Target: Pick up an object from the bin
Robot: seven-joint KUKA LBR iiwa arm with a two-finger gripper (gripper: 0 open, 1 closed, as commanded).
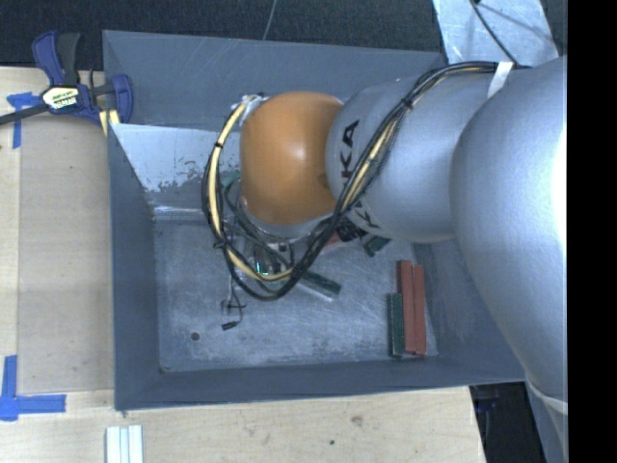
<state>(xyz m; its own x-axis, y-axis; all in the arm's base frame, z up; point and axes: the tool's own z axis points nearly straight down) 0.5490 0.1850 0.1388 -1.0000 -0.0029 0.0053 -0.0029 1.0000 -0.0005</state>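
A grey metal bin [133,287] with a scuffed floor holds a few loose things. The silver arm [434,162] reaches in, and its orange cover [287,154] hangs over the bin's middle, ringed by black and yellow cables [220,177]. Black lettering on the arm is partly crossed by cables; only a "K" reads clearly. The end effector [258,266] sits just below the orange cover, mostly hidden, so I cannot tell whether it is released or clenched. Nearest below the cover lie a thin green stick [323,283] and a small black scrap [231,314]. Well to the cover's lower right, a red bar [415,307] lies against a dark green bar [396,324].
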